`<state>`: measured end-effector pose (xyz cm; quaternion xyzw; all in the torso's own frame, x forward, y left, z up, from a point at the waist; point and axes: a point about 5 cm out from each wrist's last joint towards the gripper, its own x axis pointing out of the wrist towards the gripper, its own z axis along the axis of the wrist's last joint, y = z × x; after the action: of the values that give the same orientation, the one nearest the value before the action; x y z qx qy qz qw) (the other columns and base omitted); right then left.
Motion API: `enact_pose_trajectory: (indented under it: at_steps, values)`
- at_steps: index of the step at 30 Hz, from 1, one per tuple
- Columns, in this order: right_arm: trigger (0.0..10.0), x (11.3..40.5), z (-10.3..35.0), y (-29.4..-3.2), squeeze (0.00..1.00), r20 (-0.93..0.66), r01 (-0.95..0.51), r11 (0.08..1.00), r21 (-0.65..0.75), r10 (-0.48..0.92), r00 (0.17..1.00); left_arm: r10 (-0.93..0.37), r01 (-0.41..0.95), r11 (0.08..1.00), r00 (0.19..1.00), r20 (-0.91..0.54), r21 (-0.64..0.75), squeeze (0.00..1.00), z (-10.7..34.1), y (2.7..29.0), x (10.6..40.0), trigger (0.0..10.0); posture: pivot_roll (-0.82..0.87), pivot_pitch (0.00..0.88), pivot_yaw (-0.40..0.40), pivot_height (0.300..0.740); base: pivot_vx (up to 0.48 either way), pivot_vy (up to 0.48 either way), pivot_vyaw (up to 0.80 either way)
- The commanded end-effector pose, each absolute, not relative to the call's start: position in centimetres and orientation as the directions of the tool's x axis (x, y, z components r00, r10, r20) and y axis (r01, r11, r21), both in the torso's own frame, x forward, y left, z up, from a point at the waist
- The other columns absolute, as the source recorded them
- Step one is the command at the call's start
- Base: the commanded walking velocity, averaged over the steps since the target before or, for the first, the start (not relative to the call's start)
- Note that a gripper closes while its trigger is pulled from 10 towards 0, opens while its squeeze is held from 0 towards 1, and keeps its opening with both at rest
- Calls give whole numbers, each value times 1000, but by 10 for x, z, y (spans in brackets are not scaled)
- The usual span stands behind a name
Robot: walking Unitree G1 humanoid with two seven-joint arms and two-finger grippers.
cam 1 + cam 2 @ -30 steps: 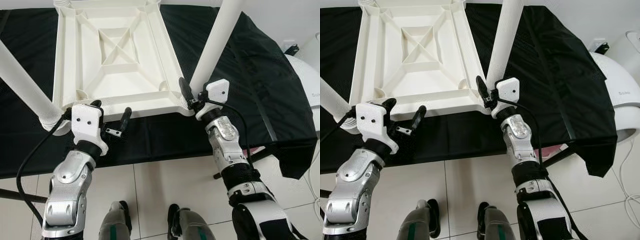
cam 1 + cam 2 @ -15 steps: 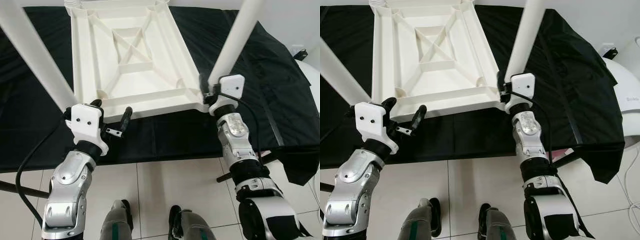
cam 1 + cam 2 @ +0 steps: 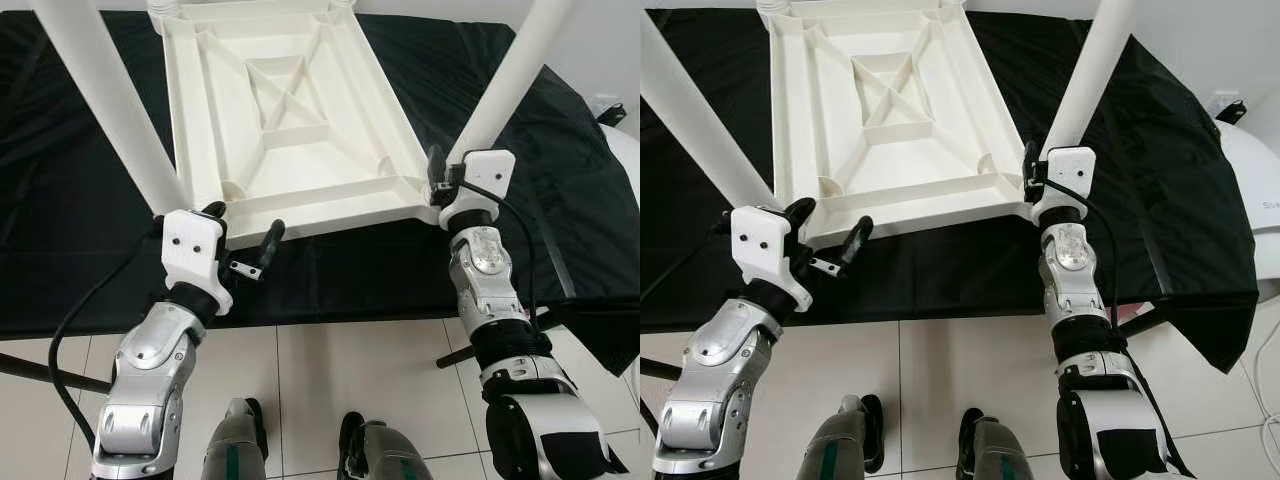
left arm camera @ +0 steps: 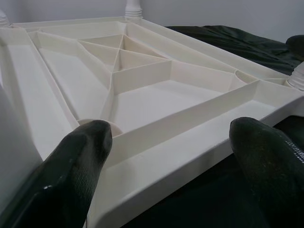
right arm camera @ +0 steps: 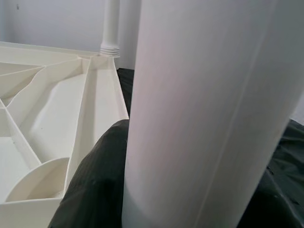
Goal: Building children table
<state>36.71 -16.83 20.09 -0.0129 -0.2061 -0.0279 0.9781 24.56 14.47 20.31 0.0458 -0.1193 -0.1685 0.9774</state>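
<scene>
The white ribbed plastic tabletop (image 3: 290,120) lies upside down on the black-draped worktop (image 3: 560,150), and my right hand (image 3: 1032,178) is pinching the white cylindrical leg (image 3: 1087,85) standing at its near right corner. My left hand (image 3: 245,232) is spread at the near edge, holding nothing. I judge this is leg fitting, so next I should twist that leg tight.

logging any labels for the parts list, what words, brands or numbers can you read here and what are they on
Grey lettering on the white appliance at the right edge: cut off by the frame and too blurred to read.
Upturned white tabletop: no text visible on it.
White table legs: no text visible.
Black cloth: no text visible.
Left gripper and right gripper housings: no readable marking.
</scene>
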Motion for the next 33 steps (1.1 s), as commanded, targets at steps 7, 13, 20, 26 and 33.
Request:
enact_pose_trajectory:
  at_steps: [7, 13, 20, 26, 33]
  values:
    - [10000, 359, 176, -212, 0, 300, 247, 969, -20, -230, 926, -532, 513, 842, 840, 103, 169, 0, 189, 130, 227, 10000, 55, 255, -36, 740, 0, 0, 0]
    - [10000, 360, 177, -211, 0, 302, 248, 969, -19, -231, 925, -654, 643, 752, 756, 36, 147, 0, 181, 122, 211, 10000, 55, 255, -36, 740, 0, 0, 0]
    - [10000, 360, 179, -219, 0, 302, 299, 954, -17, -280, 911, -646, 635, 758, 763, 33, 151, 0, 186, 138, 210, 10000, 59, 253, -35, 740, 0, 0, 0]
    - [10000, 357, 173, -236, 0, 253, 403, 915, -22, -385, 888, -654, 643, 749, 756, 23, 163, 0, 195, 153, 207, 10000, 61, 253, -36, 740, 0, 0, 0]
    - [10000, 356, 167, -242, 0, 213, 430, 903, 15, -423, 881, -656, 644, 741, 755, 0, 191, 0, 199, 163, 206, 10000, 65, 250, -36, 740, 0, 0, 0]
